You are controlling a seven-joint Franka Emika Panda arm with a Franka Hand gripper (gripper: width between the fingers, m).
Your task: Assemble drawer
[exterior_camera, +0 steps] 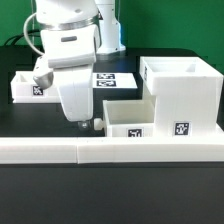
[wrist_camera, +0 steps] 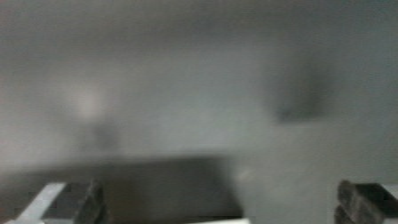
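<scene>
Drawer parts stand on the black bench point(exterior_camera: 30, 122). The large housing point(exterior_camera: 180, 95) fills the right of the exterior view, its open side up and a square tag on its near face. One small tray point(exterior_camera: 128, 120) sits at the centre of the frame, against the housing's left wall, with its own tag facing the camera. The second tray point(exterior_camera: 28, 86) lies at the left edge, well apart from the other two. Between them and further back, the marker board point(exterior_camera: 113, 82) lies flat. The long white border bar point(exterior_camera: 110, 150) runs across the lower frame, just in front of the centre tray and the housing. The arm point(exterior_camera: 70, 40) reaches down from the upper left. The claw point(exterior_camera: 86, 123) hangs just beside the centre tray's left end; whether they touch cannot be told. The wrist view is blurred, but it shows the fingers point(wrist_camera: 63, 203) spread wide with nothing pinched between them.
</scene>
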